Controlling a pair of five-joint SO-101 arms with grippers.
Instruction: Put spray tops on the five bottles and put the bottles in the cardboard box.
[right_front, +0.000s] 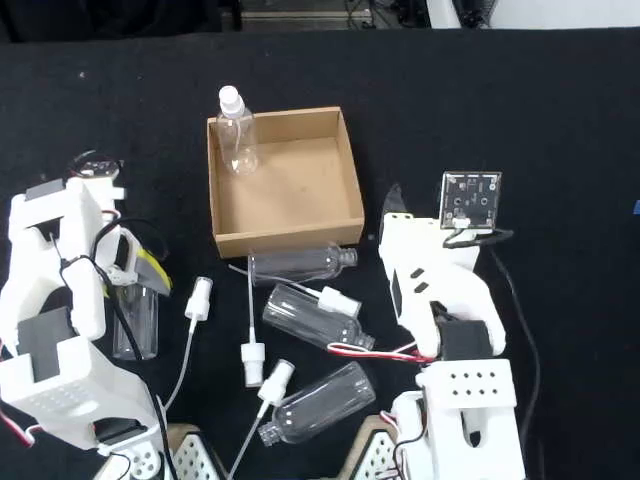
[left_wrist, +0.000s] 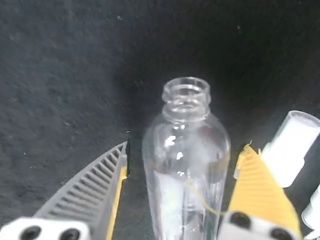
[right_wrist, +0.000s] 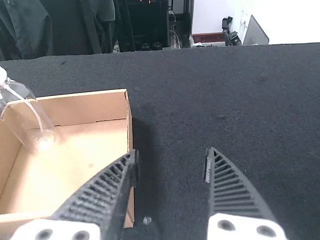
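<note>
Open cardboard box (right_front: 288, 240), capped clear bottle (right_front: 237, 132) upright in its far-left corner, three uncapped bottles (right_front: 300, 265) lying in front among loose white spray tops (right_front: 199, 298), another uncapped bottle (right_front: 135, 322) lying left of it.

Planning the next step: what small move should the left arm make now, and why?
Probably close the left gripper on the uncapped bottle: it sits between the open jaws, a gap on one side, and a spray top lies right beside it.
</note>
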